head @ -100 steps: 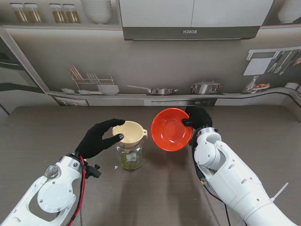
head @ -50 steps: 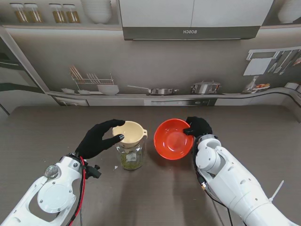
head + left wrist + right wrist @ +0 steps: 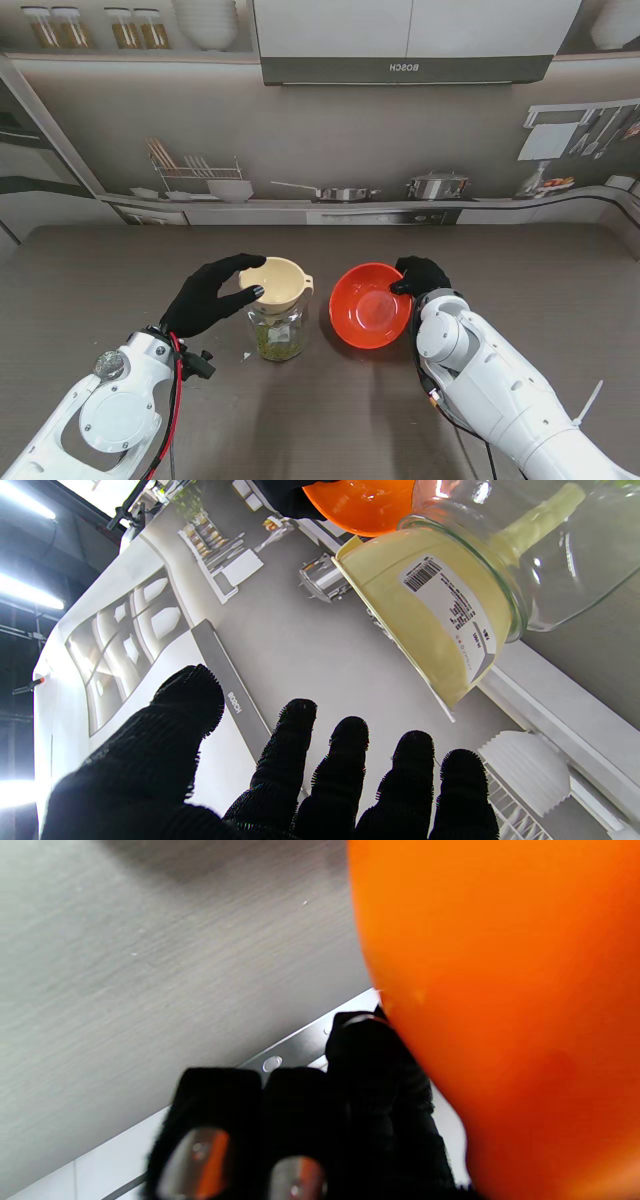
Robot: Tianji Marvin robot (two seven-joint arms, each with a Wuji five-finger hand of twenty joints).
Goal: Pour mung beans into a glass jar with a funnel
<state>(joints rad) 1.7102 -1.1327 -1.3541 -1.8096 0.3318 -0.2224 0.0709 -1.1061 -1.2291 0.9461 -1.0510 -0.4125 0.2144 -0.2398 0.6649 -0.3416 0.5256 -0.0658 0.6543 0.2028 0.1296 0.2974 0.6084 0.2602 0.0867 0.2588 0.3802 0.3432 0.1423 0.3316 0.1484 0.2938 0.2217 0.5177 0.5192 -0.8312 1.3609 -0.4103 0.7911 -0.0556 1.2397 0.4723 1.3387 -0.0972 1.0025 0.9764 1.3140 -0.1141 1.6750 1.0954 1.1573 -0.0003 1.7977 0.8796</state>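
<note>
Your right hand (image 3: 421, 275) is closed on the far rim of the red bowl (image 3: 370, 305), and the bowl looks empty and sits low by the bench (image 3: 520, 270). I think the step now is to put the bowl down. Lower it flat and slow, let its bottom touch, then let go. Keep it away from the jar so you do not bump it.

Your left hand (image 3: 205, 295) has its fingers spread, and the tips are clear of the rim of the cream funnel (image 3: 276, 281). It grips nothing. The funnel sits in the glass jar (image 3: 276, 335), and green mung beans (image 3: 275, 343) lie in the bottom. Hold that hand steady so the funnel does not tip
</note>
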